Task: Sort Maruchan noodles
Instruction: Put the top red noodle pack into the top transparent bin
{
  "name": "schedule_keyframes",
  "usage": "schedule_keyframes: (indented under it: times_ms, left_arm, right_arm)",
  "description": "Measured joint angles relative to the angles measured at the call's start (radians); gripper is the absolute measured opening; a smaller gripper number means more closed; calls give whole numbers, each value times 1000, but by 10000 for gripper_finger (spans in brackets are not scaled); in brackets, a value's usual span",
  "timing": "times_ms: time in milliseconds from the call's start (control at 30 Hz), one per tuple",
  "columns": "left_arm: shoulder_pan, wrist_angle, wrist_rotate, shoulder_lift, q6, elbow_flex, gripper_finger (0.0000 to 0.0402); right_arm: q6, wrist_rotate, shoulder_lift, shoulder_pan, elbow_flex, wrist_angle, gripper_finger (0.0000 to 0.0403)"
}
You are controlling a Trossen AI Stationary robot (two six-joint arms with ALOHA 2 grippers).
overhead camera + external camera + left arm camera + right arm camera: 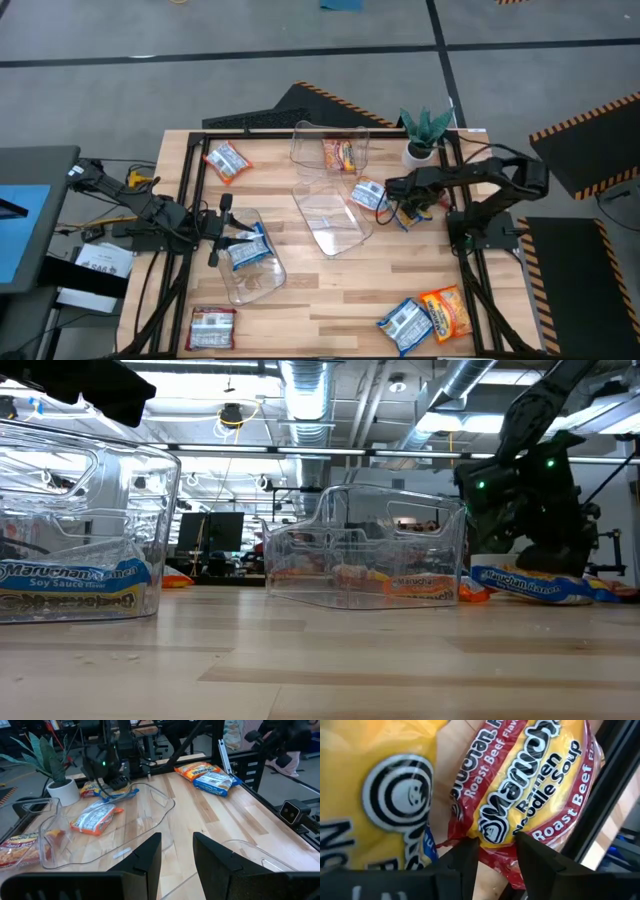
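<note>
Right wrist view fills with a red-and-yellow Roast Beef packet, its crinkled edge lying between the right gripper and its two dark fingers, which do not yet pinch it. Beside it lies a yellow packet. The high view cannot show that edge; it places this gripper at three o'clock from table centre, over a small cluster of packets beside a blue packet. Around it stand a clear bin, a second bin at twelve o'clock holding an orange packet, and a potted plant. The left gripper rests at nine o'clock by a third bin with a blue packet inside; the left wrist view shows its fingers spread, holding nothing. More packets lie at the table's edges.
</note>
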Motion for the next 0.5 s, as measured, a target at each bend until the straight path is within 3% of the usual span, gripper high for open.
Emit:
schedule_keyframes:
  times_ms: [167,333,500]
  left_arm:
    - [0,-1,0,0,0,0,103]
    - [0,0,0,0,0,0,103]
    - [0,2,0,0,0,0,102]
  right_arm:
    - [42,35,80,5,7,-1,128]
    - [69,17,71,7,28,-29,19]
    - [101,8,15,38,79,-112,11]
